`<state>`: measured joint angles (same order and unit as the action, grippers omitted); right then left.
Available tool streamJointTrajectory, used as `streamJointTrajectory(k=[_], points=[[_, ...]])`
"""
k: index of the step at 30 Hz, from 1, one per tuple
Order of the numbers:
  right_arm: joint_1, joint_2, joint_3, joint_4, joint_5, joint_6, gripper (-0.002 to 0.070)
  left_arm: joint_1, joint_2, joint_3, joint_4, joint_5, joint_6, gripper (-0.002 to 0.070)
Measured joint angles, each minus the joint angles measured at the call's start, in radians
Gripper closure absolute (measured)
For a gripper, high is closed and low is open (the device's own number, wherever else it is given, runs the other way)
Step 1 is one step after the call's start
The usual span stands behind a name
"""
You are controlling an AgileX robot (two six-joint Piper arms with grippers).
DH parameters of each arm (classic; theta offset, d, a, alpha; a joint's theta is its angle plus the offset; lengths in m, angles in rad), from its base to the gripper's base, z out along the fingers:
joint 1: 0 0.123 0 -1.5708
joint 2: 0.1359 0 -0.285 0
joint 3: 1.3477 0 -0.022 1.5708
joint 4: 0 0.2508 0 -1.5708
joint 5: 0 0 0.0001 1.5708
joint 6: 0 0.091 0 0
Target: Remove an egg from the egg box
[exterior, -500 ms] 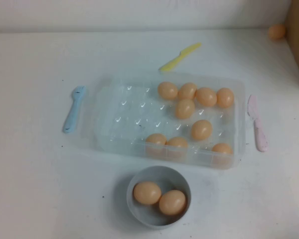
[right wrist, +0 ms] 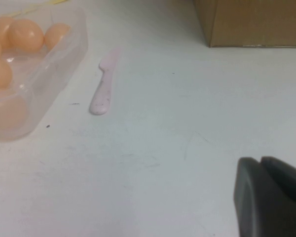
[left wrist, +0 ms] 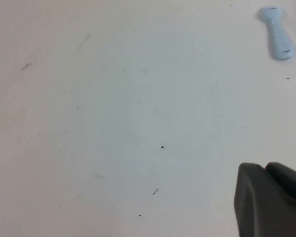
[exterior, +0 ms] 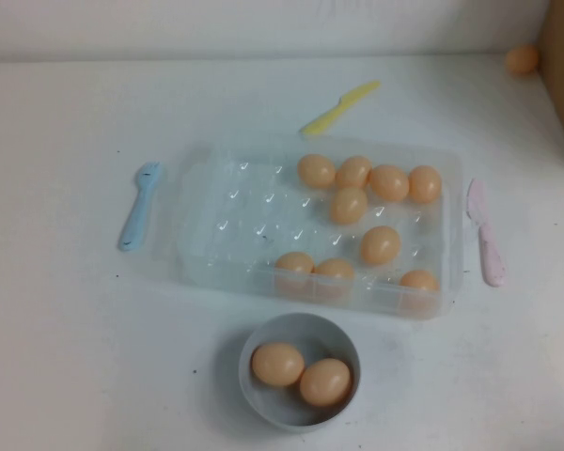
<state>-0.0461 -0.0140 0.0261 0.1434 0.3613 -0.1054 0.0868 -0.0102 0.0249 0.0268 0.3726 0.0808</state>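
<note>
Eggs (exterior: 350, 204) unmoved in egg box (exterior: 216, 221), pincers parked

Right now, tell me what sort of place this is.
Probably a lab tabletop staged for practice: a bare white table, toy-like plastic cutlery such as the pink knife, and a cardboard box beside it.

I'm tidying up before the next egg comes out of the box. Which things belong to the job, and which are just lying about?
Job: egg box, eggs, grey bowl holding two eggs, left gripper and right gripper, both parked.
Lying about: blue utensil, yellow knife, pink knife, cardboard box.
</note>
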Motion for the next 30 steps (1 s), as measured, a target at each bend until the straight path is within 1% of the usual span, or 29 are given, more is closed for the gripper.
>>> streamJointTrajectory(k=[9,14,22,24,27,30], points=[[0.0,0.0,0.0,0.002,0.0,0.0,0.0694,0.0,0.0,0.0,0.0,0.0,0.0,0.0678],[0.0,0.0,0.0,0.073,0.0,0.0,0.0694,0.0,0.0,0.0,0.0,0.0,0.0,0.0678],[0.0,0.0,0.0,0.118,0.0,0.0,0.0694,0.0,0.0,0.0,0.0,0.0,0.0,0.0678],[0.0,0.0,0.0,0.16,0.0,0.0,0.0694,0.0,0.0,0.0,0.0,0.0,0.0,0.0678],[0.0,0.0,0.0,0.296,0.0,0.0,0.0694,0.0,0.0,0.0,0.0,0.0,0.0,0.0678],[0.0,0.0,0.0,0.517,0.0,0.013,0.0694,0.0,0.0,0.0,0.0,0.0,0.0,0.0678]])
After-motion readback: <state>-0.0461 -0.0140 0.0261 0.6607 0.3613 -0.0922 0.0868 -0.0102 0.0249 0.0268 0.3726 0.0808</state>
